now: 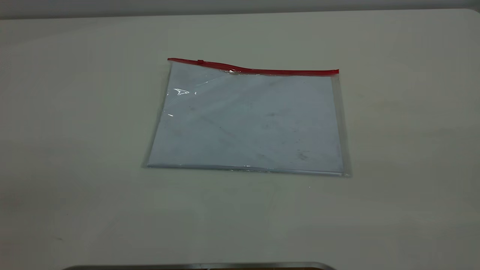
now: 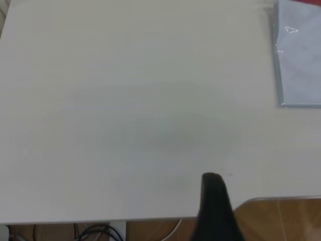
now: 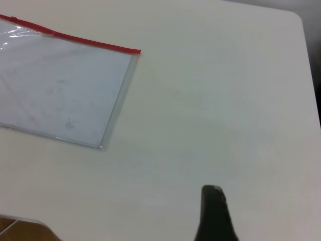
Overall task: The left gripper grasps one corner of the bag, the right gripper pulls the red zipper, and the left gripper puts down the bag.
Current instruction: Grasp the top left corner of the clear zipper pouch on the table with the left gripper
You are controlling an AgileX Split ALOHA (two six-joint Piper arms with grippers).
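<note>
The bag (image 1: 247,120) lies flat on the white table, a clear pouch with a pale blue-white sheet inside. The red zipper (image 1: 262,70) runs along its far long edge, with the small slider tab (image 1: 200,61) near the left end. The clear corner of the bag (image 1: 170,63) lies at that end. Neither gripper shows in the exterior view. The left gripper (image 2: 213,176) shows as one black wedge over bare table, far from the bag (image 2: 301,55). The right gripper (image 3: 212,188) shows the same way, apart from the bag (image 3: 55,85) and zipper (image 3: 90,42). Both hold nothing.
The white table (image 1: 75,150) surrounds the bag on all sides. Its near edge with a rounded corner (image 2: 251,201) shows in the left wrist view, with wooden floor and cables below. A dark metal-rimmed edge (image 1: 198,266) lies at the near side.
</note>
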